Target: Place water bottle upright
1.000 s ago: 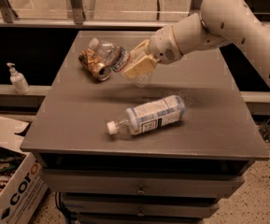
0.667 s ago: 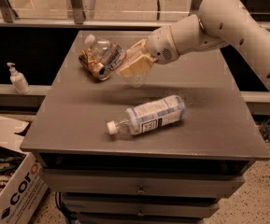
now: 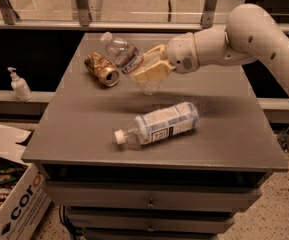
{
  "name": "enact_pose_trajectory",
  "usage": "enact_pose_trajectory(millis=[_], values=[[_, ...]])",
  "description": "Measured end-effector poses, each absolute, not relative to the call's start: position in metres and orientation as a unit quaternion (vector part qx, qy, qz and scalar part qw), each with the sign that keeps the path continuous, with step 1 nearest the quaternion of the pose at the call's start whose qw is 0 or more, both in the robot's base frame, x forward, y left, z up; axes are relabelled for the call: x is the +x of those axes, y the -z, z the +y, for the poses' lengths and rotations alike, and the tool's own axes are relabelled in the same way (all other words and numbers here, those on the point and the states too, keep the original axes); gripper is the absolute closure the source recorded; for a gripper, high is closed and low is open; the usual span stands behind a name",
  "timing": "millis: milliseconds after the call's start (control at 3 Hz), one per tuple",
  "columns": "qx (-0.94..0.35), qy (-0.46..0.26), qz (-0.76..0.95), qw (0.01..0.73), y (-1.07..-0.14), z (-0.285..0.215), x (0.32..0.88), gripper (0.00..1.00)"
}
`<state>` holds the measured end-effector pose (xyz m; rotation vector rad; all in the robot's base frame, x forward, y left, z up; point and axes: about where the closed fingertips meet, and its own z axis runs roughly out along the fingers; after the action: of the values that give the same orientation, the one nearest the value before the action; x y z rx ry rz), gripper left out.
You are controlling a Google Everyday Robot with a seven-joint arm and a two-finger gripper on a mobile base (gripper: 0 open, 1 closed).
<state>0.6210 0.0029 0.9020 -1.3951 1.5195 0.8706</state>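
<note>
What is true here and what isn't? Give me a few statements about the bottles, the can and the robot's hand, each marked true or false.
1. The gripper is shut on the small bottle, which is tilted. True.
2. The big bottle stands upright. False: it lies on its side on the table, cap pointing left.
3. The crushed can lies to the left of the gripper as the camera sees it. True.
4. The soap dispenser stands on the table. False: it stands on a ledge beside the table.
</note>
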Motion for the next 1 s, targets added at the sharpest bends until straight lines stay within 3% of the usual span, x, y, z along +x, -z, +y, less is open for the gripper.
enact_pose_trajectory(millis=[1000], values=[[-0.483,-0.403,0.567,0.532,-0.9030,-0.0095,0.6160,1.00]])
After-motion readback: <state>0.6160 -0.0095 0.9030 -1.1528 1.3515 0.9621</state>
